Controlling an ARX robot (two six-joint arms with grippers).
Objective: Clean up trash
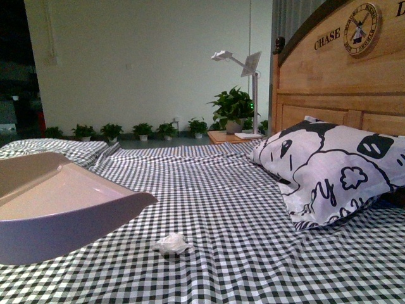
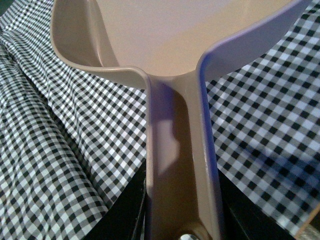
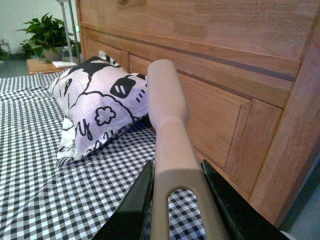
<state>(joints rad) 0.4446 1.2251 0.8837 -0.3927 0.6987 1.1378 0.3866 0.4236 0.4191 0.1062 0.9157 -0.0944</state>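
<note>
A crumpled white piece of trash (image 1: 172, 243) lies on the black-and-white checked bedsheet (image 1: 221, 202), just right of the dustpan's lip. The beige dustpan (image 1: 57, 202) with a lilac outer rim hovers low at the left in the front view. My left gripper (image 2: 177, 220) is shut on the dustpan (image 2: 175, 45) handle, black fingers (image 2: 125, 210) on either side. My right gripper (image 3: 175, 200) is shut on the beige brush (image 3: 167, 115) handle, which points toward the wooden headboard (image 3: 225, 60). The brush bristles are not visible. Neither arm shows in the front view.
A cartoon-print pillow (image 1: 335, 168) leans against the headboard (image 1: 342, 82) at the right. Beyond the bed stand a nightstand (image 1: 231, 136) with a white desk lamp (image 1: 250, 69) and a potted plant (image 1: 233, 109). Small plants (image 1: 126, 131) line the far wall.
</note>
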